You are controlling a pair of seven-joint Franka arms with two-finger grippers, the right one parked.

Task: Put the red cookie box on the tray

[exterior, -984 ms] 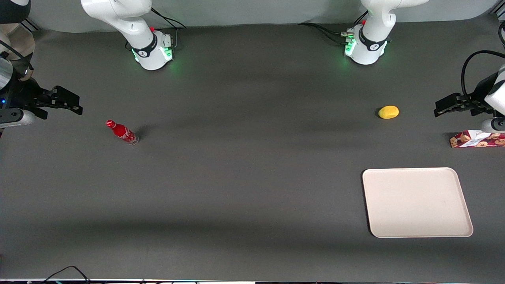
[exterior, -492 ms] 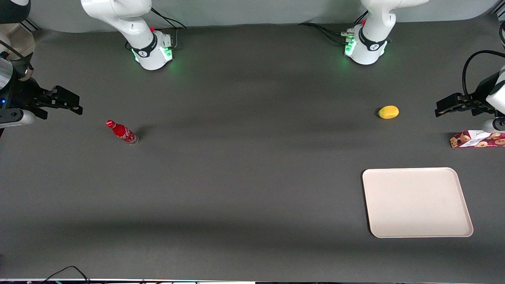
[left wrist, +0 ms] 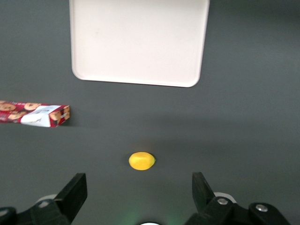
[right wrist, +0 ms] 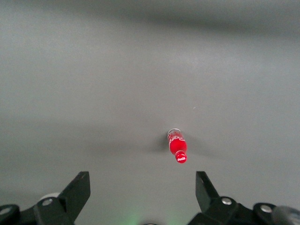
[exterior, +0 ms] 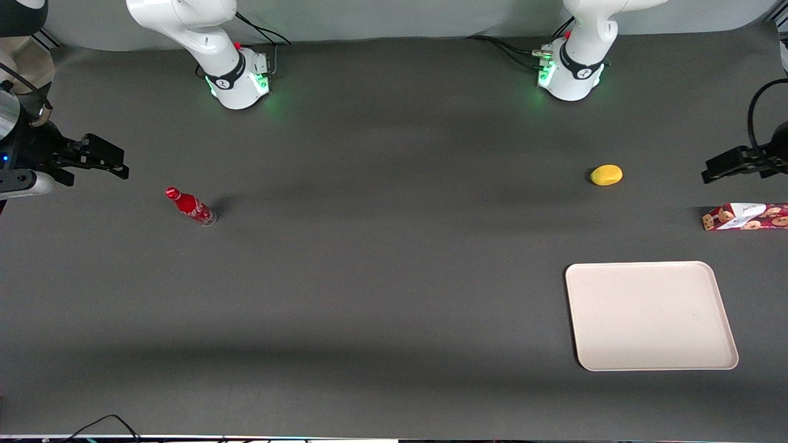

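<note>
The long, narrow dark-red cardboard cookie box [exterior: 746, 216] lies flat on the dark grey table [exterior: 394, 277], apart from the left arm's black two-finger gripper [left wrist: 139, 190], which hangs in the air above the table, farther from the front camera than the box. Its jaws are spread wide with nothing between them. In the front view the gripper [exterior: 720, 168] shows above the box with bare table between them.

The box [left wrist: 34, 114] carries pictures of chocolate-chip cookies and a white label patch near one end; its other end runs out of view.

The large, flat cream-white rectangular tray [exterior: 651, 315] with rounded corners and a low rim sits nearer the front camera than the box, near it without touching. A small yellow lemon-like fruit [exterior: 606, 175] lies on the table beside the box, toward the parked arm's end. A small red soda bottle [exterior: 190, 206] stands well apart, toward the parked arm's end.
</note>
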